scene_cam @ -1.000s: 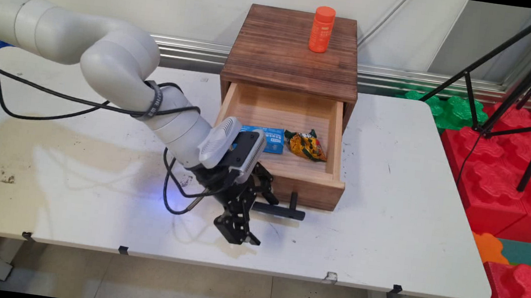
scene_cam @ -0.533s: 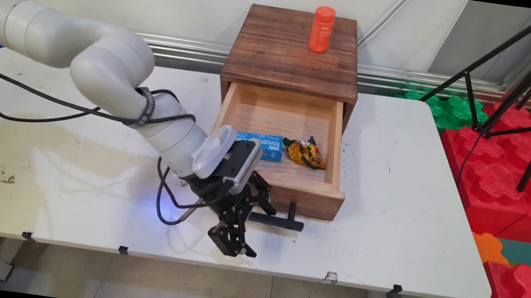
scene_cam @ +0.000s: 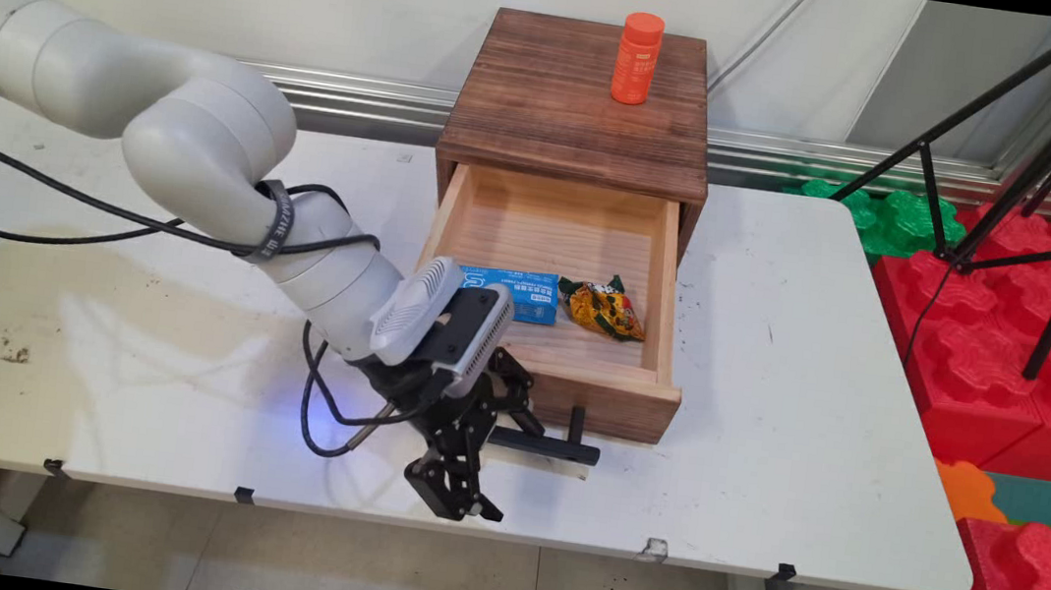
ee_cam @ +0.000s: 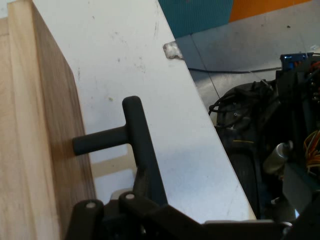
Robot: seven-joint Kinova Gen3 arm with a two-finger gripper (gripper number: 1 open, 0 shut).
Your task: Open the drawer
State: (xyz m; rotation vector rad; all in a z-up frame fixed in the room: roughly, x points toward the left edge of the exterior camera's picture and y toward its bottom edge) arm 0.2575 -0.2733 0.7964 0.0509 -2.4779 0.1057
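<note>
- Gripper (scene_cam: 491,437) open at the black T-handle (scene_cam: 553,445) of the open wooden drawer (scene_cam: 568,270).
- Handle bar runs along the drawer front, its stem pointing outward, above the table (scene_cam: 802,386).
- Inside: blue box (scene_cam: 516,292), snack packet (scene_cam: 603,309).
</note>
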